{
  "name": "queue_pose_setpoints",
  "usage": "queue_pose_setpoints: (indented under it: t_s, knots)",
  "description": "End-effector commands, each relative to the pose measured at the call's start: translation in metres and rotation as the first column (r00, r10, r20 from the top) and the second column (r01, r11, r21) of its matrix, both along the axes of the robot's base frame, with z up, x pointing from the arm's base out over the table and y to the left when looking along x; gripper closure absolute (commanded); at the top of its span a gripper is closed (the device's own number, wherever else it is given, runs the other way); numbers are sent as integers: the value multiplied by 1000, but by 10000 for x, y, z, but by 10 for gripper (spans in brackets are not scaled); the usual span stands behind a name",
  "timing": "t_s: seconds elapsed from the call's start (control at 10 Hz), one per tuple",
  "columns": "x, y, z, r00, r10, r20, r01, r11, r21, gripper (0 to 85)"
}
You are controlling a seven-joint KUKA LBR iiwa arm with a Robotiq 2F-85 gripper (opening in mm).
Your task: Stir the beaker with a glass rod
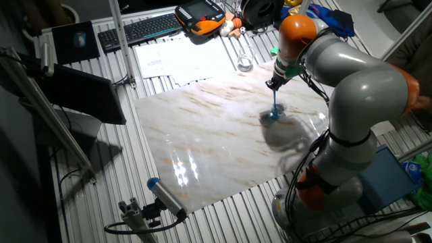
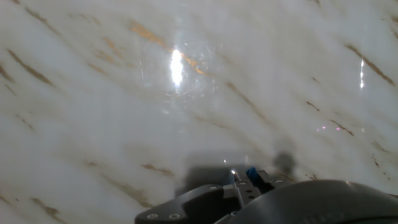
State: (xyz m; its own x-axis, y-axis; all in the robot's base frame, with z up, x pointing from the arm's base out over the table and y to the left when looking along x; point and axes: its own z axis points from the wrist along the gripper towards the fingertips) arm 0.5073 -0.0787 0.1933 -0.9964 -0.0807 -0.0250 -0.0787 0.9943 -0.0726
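Note:
In the fixed view my gripper (image 1: 273, 84) hangs over the right part of the marble sheet (image 1: 202, 135), shut on the top of the thin light-blue glass rod (image 1: 276, 101). The rod points straight down, and its lower end stands in the small blue-tinted beaker (image 1: 273, 115) on the sheet. In the hand view only the hand's dark body (image 2: 236, 193) shows at the bottom edge, with a small blue piece (image 2: 251, 173) beside it. The beaker itself is not clear there. A bright glare with a faint round outline (image 2: 177, 74) lies on the marble.
A clear glass beaker (image 1: 244, 62) stands at the sheet's far edge, behind the gripper. A grey cylinder with a blue cap (image 1: 165, 196) lies at the front left. Papers (image 1: 172, 57), a keyboard (image 1: 138, 28) and an orange pendant (image 1: 201, 17) lie at the back.

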Motion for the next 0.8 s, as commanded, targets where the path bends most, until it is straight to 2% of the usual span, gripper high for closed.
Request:
queue_pose_setpoints:
  t_s: [0.0, 0.2, 0.5, 0.7]
  knots:
    - [-4, -5, 22, 1000, 3, 3, -3, 1000, 0, 850]
    - [-13, -18, 71, 1000, 12, 3, -12, 1000, 1, 850]
    - [-36, -110, 105, 999, 47, -5, -47, 999, -15, 850]
    - [-49, -181, 133, 998, 68, 9, -68, 998, -15, 850]
